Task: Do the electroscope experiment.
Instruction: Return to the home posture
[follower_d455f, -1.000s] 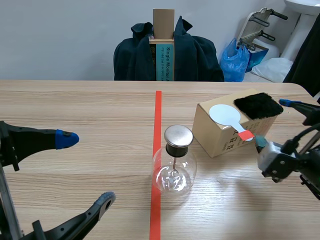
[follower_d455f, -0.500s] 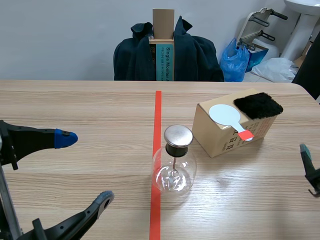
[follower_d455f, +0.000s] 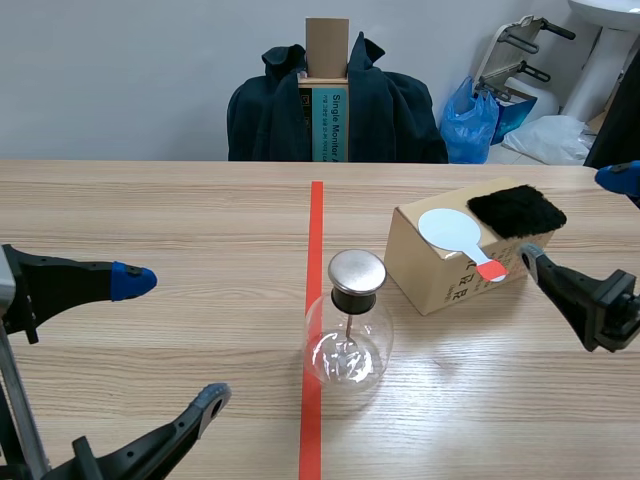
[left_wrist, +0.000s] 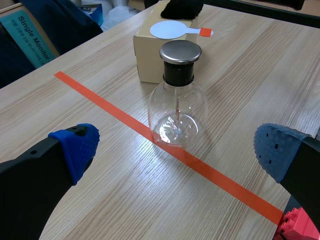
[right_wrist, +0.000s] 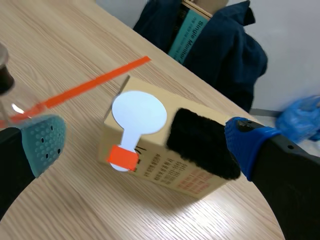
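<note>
The electroscope is a round glass flask with a metal cap, standing on the red tape line mid-table. To its right a cardboard box carries a white disc paddle with a red handle and a black fur pad. My left gripper stands open to the left of the flask. At the box's right side, my right gripper is open; the paddle and fur pad lie ahead of it, between its fingers.
A chair draped with a dark jacket and holding a tall box stands beyond the far table edge. A blue bag sits on the floor at the back right. Bare wood table spreads left of the tape.
The right arm pulled back toward the right edge half a second ago and now has swung back, fingers open beside the box. The left arm has hardly moved.
</note>
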